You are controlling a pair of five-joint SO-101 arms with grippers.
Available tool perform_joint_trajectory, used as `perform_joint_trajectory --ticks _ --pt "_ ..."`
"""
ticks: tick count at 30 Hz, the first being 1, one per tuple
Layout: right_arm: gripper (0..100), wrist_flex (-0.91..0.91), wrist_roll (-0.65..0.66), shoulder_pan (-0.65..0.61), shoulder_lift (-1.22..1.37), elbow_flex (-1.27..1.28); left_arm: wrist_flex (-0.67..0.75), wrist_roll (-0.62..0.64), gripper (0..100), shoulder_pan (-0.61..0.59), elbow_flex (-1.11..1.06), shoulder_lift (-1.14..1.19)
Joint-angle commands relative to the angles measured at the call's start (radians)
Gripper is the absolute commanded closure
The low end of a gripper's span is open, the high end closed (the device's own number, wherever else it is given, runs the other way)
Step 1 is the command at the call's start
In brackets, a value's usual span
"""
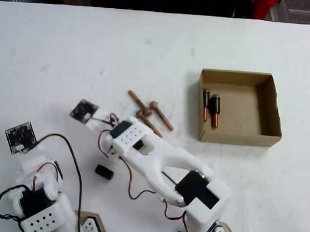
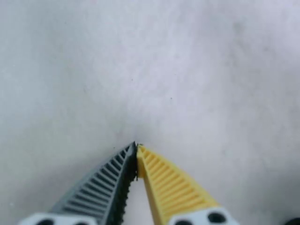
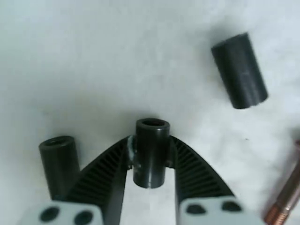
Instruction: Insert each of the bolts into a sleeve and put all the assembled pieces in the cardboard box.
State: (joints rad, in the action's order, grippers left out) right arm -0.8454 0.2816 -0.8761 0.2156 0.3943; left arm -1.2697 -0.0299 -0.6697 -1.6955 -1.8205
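Right pincer [image 3: 151, 140] grips sleeve [image 3: 151, 157] (black) — left pincer [image 2: 136, 149] closed.

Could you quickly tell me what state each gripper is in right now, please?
Left gripper: closed, holding nothing.
Right gripper: closed on a black sleeve.

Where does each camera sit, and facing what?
High view: fixed above, looking down on the table, cardboard box, left arm, right arm.
Left wrist view: on that arm, facing table past shut left hand.
Right wrist view: on that arm, facing right hand shut on a sleeve.
Shared: high and right wrist views show bolts.
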Motion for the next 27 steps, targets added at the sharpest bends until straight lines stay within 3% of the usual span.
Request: perform_joint_trajectory --ticks 1,11,19,27 --pt "95.7 0.008 -0.008 0.068 -0.007 -0.034 -0.014 -0.009 98 -0.012 0.003 -0.008" --pt "95.7 -0.054 -0.008 0.119 -0.016 -0.035 -0.014 -0.009 98 -0.012 0.003 -0.008" --pt "95.7 -0.263 -0.005 0.173 -0.005 -0.141 -0.014 -0.009 98 -0.012 0.003 -0.008" --pt "95.3 -0.266 0.0 0.182 -0.001 -0.143 -0.014 -0.009 98 -0.012 0.003 -0.008"
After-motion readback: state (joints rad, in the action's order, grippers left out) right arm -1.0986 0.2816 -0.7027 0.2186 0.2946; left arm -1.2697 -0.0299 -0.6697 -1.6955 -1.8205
